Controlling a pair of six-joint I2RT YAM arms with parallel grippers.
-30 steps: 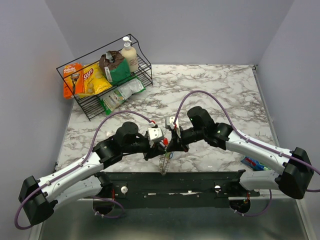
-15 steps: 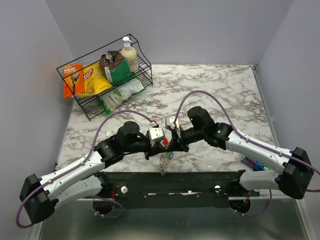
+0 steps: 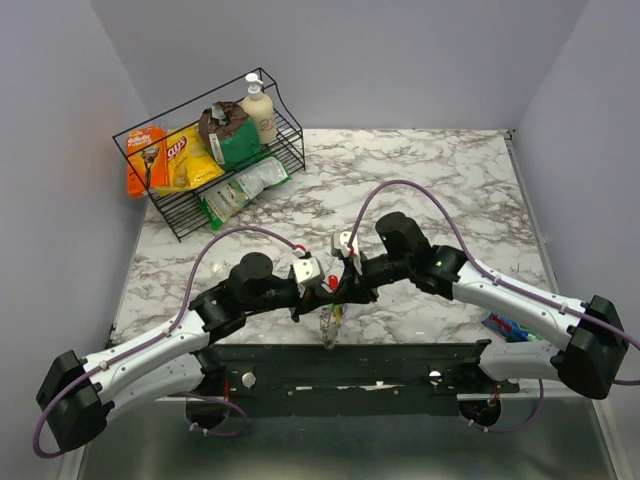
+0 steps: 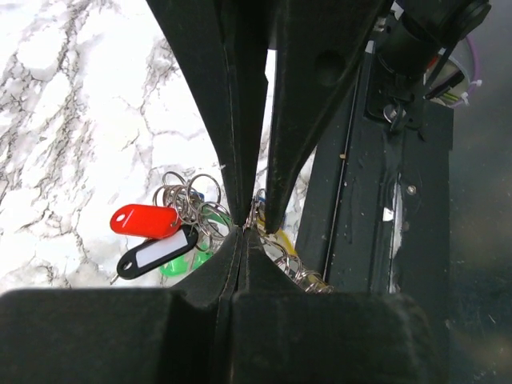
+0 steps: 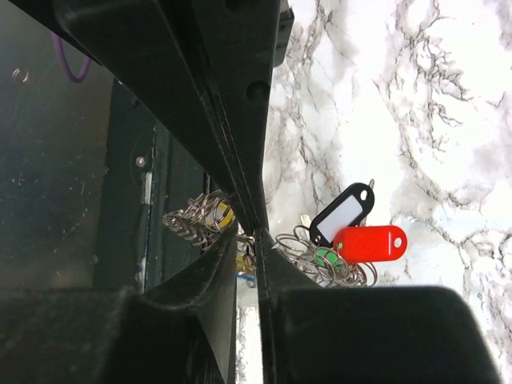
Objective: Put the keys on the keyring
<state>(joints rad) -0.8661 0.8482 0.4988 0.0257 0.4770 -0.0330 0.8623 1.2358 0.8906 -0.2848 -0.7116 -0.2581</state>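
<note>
Keyring bunch pinched between the two grippers at the table's near edge: drop risk.
I had the left gripper (image 4: 244, 228) squeezed tight on a wire loop of the keyring (image 4: 192, 200), with the red tag (image 4: 146, 220) and black tag (image 4: 156, 256) hanging just left and the keys (image 4: 280, 244) just right, over the seam between marble table (image 4: 80, 120) and black base rail (image 4: 376, 224). The right gripper (image 5: 250, 240) sat nose to nose with it; I could not tell whether it gripped anything. A thin pinch could let the wire slip and drop the bunch onto the rail, and tangled loops could snag a key.
</note>
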